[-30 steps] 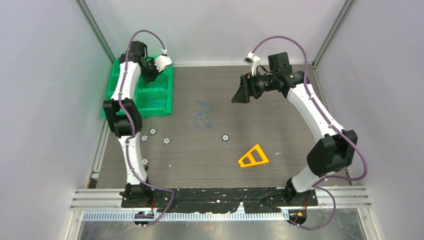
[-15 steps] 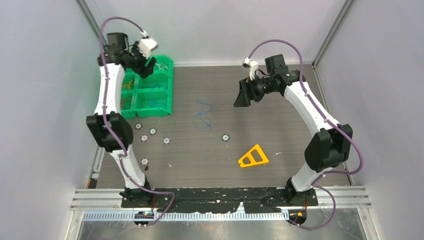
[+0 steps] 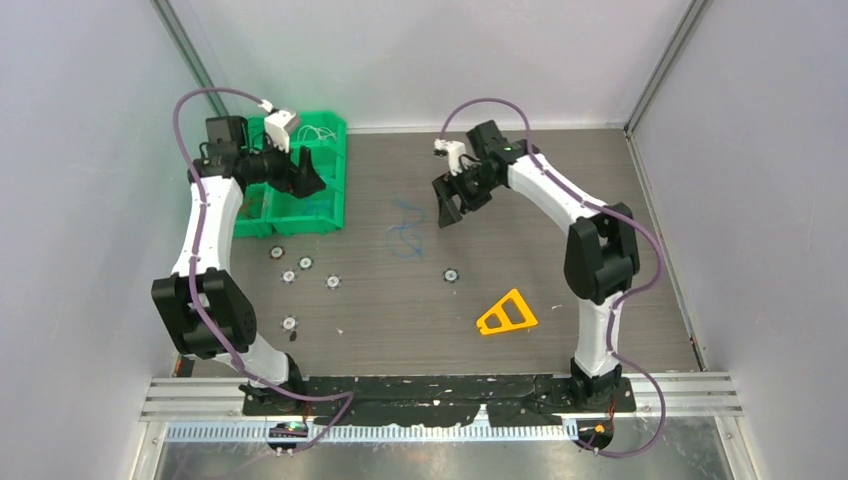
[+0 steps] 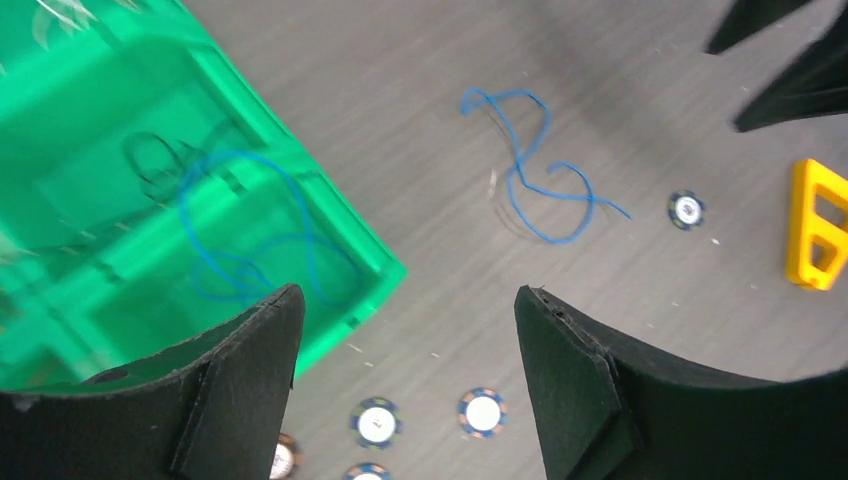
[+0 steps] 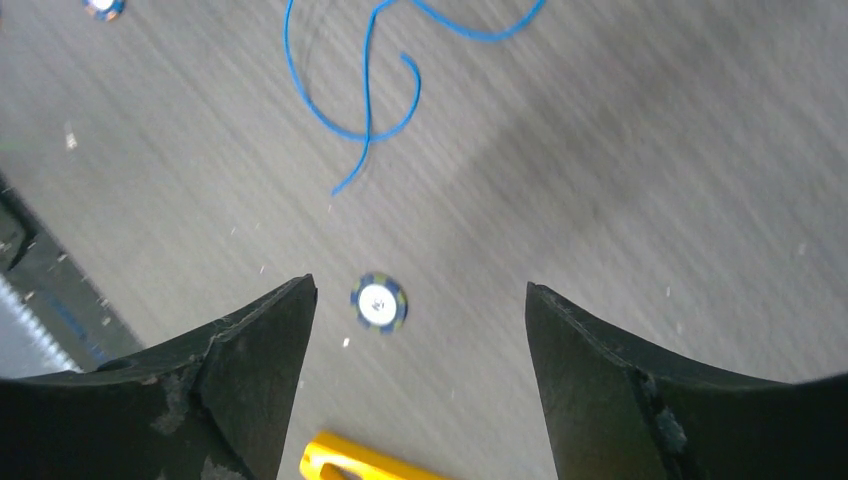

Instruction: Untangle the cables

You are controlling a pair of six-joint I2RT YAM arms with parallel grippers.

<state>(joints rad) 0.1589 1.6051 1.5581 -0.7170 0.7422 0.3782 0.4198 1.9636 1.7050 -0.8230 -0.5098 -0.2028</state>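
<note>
Leftmost, we see a glossy green plastic bin (image 4: 370,265) with a thin blue cable (image 4: 260,240) looped in one compartment, near our left gripper (image 4: 405,310), whose matte black jaws stand wide apart and empty. A second blue cable (image 4: 530,190) curls loose on the grey wood-grain table (image 3: 560,280) between both grippers. Our right gripper (image 5: 420,300) hangs near it, spread wide, holding nothing.

The desk (image 3: 400,310) is dark grey wood with thin lines. Plain pale walls (image 3: 420,50) stand on three sides, with silver metal strips (image 3: 188,55) in the back corners. A silver rail (image 3: 700,398) runs along the near edge. The light is soft and even
</note>
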